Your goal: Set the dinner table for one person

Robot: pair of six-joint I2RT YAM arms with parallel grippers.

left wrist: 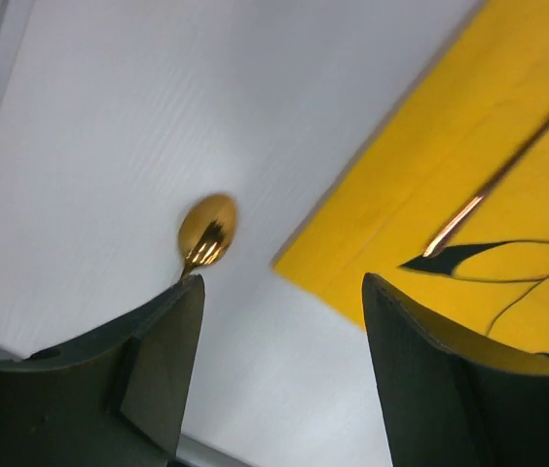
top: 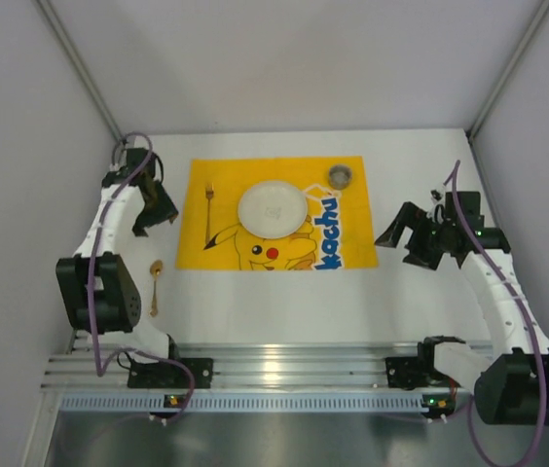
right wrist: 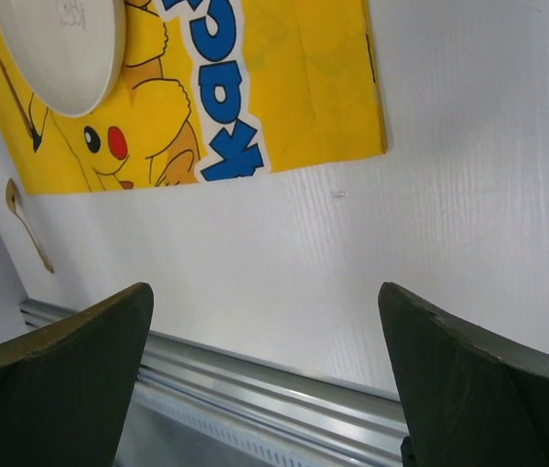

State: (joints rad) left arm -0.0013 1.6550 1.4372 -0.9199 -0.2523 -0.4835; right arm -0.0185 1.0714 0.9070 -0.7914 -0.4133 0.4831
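The dinner table (top: 284,306) spans the middle of the top view, white and matte; a yellow Pikachu mat (top: 195,185) lies at its upper centre, bearing 1 white plate (top: 274,206), a gold fork (top: 209,202) left of the plate and a small round cup (top: 340,176) at the upper right; a gold spoon (top: 156,284) lies off the mat, lower left; the left gripper (left wrist: 284,292) stands open and empty by the mat's left edge; the right gripper (right wrist: 265,302) gapes wide, holding nothing, over white tabletop right of the mat.

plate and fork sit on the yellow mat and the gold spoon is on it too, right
Not quite. The gold spoon lies off the yellow mat, on the bare white table, as the top view shows. The plate and fork are on the mat.
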